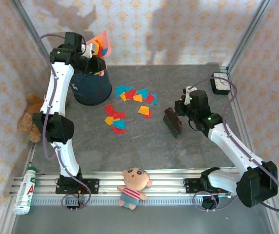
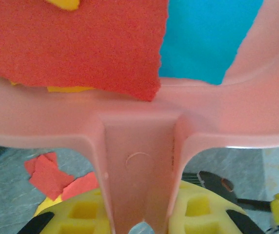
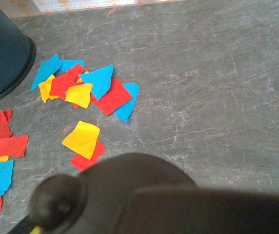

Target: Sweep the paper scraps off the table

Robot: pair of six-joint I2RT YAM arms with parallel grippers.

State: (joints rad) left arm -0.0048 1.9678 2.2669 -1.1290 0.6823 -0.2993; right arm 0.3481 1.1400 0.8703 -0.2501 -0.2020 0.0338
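My left gripper [image 1: 92, 57] is raised at the back left, shut on the handle of a pink dustpan [image 1: 101, 43] tilted above a dark blue bin [image 1: 91, 88]. In the left wrist view the yellow pads [image 2: 81, 212] press both sides of the dustpan handle [image 2: 139, 165]; red and blue paper scraps [image 2: 81, 44] lie in the pan. Many more paper scraps [image 1: 129, 105] lie scattered on the table [image 1: 144, 141] right of the bin. My right gripper [image 1: 186, 108] is shut on a black brush [image 1: 172, 122], right of the scraps [image 3: 90, 90]. The brush body [image 3: 144, 195] hides its fingers.
A doll [image 1: 133, 187] lies on the front aluminium rail [image 1: 169, 184]. A brown plush toy [image 1: 29, 119] sits off the table's left edge and a bottle [image 1: 26, 190] at the front left. A small black device with a white face [image 1: 221, 84] stands at the back right corner.
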